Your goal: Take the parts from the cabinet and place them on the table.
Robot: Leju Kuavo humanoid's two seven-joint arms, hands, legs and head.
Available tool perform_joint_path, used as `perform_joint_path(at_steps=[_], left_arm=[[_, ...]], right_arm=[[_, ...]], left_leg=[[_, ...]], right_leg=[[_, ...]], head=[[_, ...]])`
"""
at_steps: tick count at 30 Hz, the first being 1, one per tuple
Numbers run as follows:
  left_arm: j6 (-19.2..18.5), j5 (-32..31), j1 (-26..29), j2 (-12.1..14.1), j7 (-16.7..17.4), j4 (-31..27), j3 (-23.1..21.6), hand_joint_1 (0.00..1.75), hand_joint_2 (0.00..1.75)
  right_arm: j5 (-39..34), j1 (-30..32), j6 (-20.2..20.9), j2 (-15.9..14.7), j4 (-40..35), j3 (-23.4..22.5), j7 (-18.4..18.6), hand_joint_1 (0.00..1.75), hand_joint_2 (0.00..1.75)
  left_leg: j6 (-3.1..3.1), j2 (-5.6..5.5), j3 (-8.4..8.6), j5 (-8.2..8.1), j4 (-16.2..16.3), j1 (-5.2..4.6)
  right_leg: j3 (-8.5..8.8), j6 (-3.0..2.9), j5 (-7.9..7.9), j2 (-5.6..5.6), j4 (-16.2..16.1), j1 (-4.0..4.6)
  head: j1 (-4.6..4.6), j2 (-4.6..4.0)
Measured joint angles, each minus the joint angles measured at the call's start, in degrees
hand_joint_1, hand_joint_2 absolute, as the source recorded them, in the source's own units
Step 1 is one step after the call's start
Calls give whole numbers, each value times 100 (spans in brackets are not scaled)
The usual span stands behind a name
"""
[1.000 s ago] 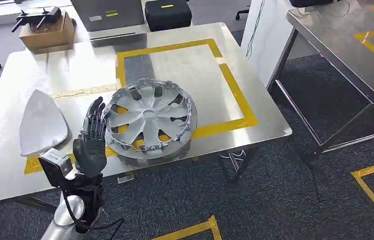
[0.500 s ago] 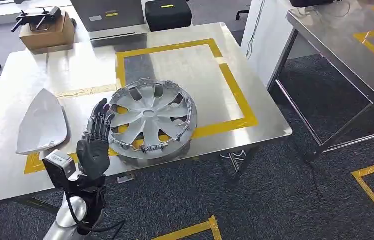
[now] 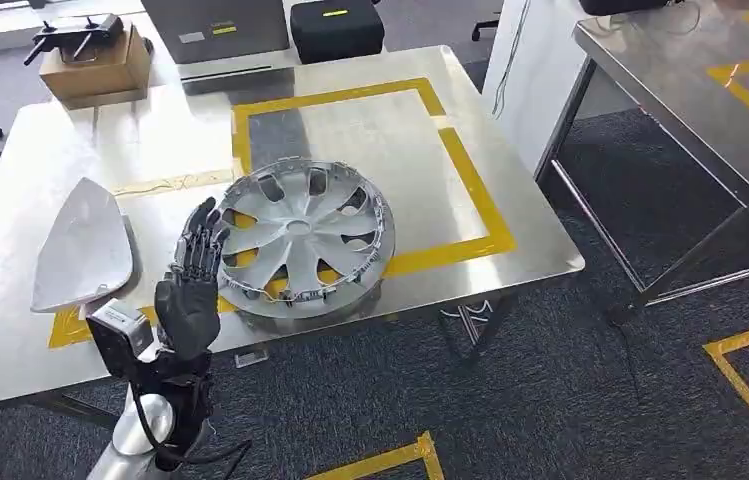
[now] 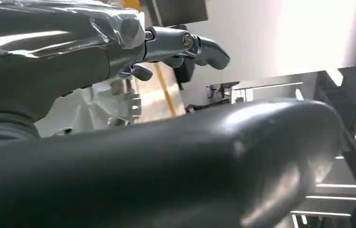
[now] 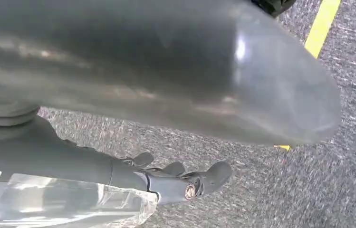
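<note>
- A pale grey wedge-shaped panel (image 3: 83,245) is lying on the steel surface (image 3: 50,150) at its left side, its near edge overlapping a strip of yellow tape (image 3: 470,190).
- A cardboard box (image 3: 95,62) is sitting at the far left corner of the surface, with a black clamp-like tool (image 3: 75,33) resting on top of it.
- The left hand (image 3: 190,275) is standing upright over the near edge of the surface, fingers spread and holding nothing; its fingertips are reaching up just beside the left rim of the wheel cover, and contact cannot be told.
- The silver wheel cover (image 3: 300,235) is lying face down on the surface, straddling the near line of the yellow tape square, close to the front edge.
- A black case (image 3: 337,27) is sitting beyond the far edge of the surface.
- A second steel table (image 3: 690,90) is standing well apart on the right, over dark carpet (image 3: 550,400).
- The right hand (image 5: 176,180) is hanging over the carpet beside a yellow floor line (image 5: 321,28), fingers loosely extended, gripping nothing.
</note>
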Motion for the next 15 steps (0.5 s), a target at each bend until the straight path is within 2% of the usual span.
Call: perform_joint_path(at_steps=[4, 6, 7, 8, 9, 11, 12, 13, 14, 15], left_arm=[[109, -39, 169, 20, 28, 4, -2, 0, 0], [146, -39, 184, 33, 28, 0, 0, 0, 0], [148, -42, 185, 33, 26, -9, -2, 0, 0], [148, -46, 178, 31, 26, -11, -2, 0, 0], [148, -46, 175, 31, 24, -15, -2, 0, 0], [148, -46, 207, 33, 24, -13, -2, 0, 0], [148, -44, 217, 33, 26, -13, -2, 0, 0], [148, -46, 225, 31, 26, -13, -2, 0, 0], [151, -46, 227, 31, 28, -13, -2, 0, 0], [157, -44, 227, 33, 33, -13, -2, 0, 0]], right_arm=[[-35, 70, -28, 13, 2, 0, -50, 0, 0], [-59, 91, -39, 20, 4, 0, -72, 0, 0], [-61, 97, -48, 9, 7, 0, -72, 0, 0], [-68, 107, -55, 2, 11, 0, -76, 0, 0], [-68, 108, -61, 4, 11, 0, -81, 0, 0], [-70, 128, -72, 2, 13, 0, -81, 0, 0], [-74, 141, -74, 2, 15, 0, -81, 0, 0], [-74, 149, -74, -2, 17, 0, -81, 0, 0], [-74, 149, -74, -9, 20, 0, -81, 0, 0], [-76, 144, -79, -13, 20, -2, -83, 0, 0]], left_leg=[[39, -3, -13, -17, 38, -4], [103, -6, 1, 44, 20, -18], [147, 10, 75, 145, -114, 56], [161, 24, 86, 175, -143, 44], [170, 26, 71, 181, -142, 49], [170, 31, 54, 184, -139, 42], [163, 31, 44, 192, -129, 43], [157, 30, 34, 194, -116, 52], [146, 27, 24, 189, -92, 65], [119, 23, 7, 172, -51, 87]], right_leg=[[8, 34, 0, -2, -2, -5], [41, 107, 52, -3, -33, -10], [22, 107, 11, -14, -6, 11], [-42, 96, -97, -26, 112, 5], [-188, 64, -316, -26, 481, -14], [-592, 55, -755, -32, 1505, -55], [-739, 94, -882, -34, 1907, -76], [-724, 163, -870, -38, 1966, -112], [-556, 248, -766, -42, 1740, -145], [-257, 344, -592, -57, 1241, -178]], head=[[0, 0], [0, 0], [0, 0], [9, 0], [11, 0], [4, 0], [9, 0], [7, 0], [7, 0], [7, 0]])
